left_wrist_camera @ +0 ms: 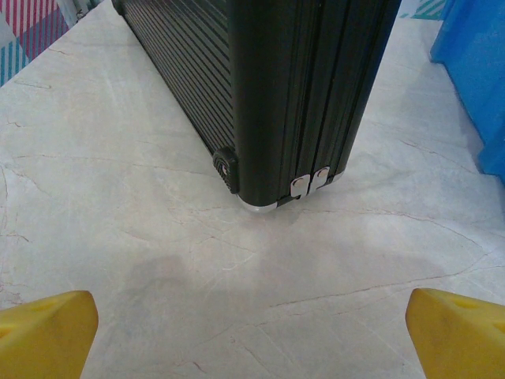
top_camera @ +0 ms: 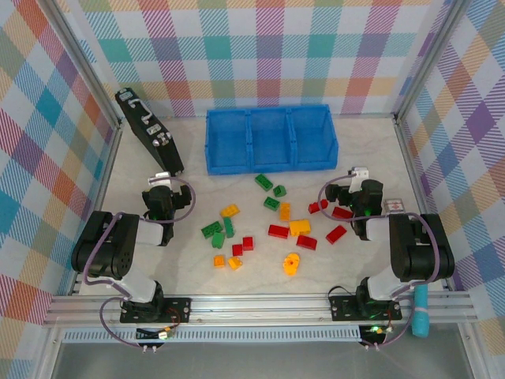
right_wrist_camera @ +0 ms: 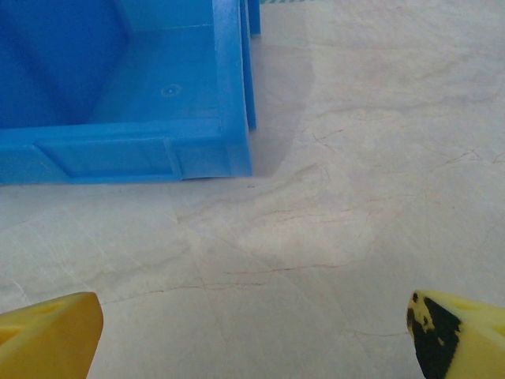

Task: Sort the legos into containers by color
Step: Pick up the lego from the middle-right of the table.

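The right gripper [top_camera: 357, 174], jaws wide and empty like the left gripper [top_camera: 162, 178], is nearer: red legos [top_camera: 318, 207] lie just behind and left of it, the containers [top_camera: 270, 164] ahead-left.

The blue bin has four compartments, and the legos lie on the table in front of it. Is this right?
Not quite: the blue bin has three compartments, not four, as the top external view shows. The legos do lie on the table in front of it.
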Controlling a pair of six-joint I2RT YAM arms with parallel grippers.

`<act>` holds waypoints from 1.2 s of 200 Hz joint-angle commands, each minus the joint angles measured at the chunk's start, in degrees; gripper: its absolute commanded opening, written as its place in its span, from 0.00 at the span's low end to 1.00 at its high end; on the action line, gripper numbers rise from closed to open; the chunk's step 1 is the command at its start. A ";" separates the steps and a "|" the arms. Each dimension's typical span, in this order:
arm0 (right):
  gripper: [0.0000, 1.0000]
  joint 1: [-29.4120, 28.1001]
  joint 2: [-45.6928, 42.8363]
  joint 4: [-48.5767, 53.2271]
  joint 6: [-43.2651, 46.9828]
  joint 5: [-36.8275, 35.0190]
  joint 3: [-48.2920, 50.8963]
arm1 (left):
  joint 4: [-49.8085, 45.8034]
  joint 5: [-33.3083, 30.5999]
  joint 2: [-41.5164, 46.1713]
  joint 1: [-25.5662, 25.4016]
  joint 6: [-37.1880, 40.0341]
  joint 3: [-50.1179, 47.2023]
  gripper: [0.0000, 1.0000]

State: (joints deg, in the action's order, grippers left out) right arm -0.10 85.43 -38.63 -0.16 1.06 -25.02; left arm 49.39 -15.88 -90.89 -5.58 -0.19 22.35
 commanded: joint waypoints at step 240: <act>0.99 -0.09 0.65 60.48 -31.23 0.19 -16.51 | -84.59 1.05 21.30 -14.80 -2.06 57.99 1.00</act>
State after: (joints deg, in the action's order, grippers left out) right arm -0.10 84.31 22.46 -31.29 -0.58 -42.00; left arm -33.04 -15.42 -70.13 -19.57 -3.31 78.91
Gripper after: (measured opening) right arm 0.989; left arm 0.999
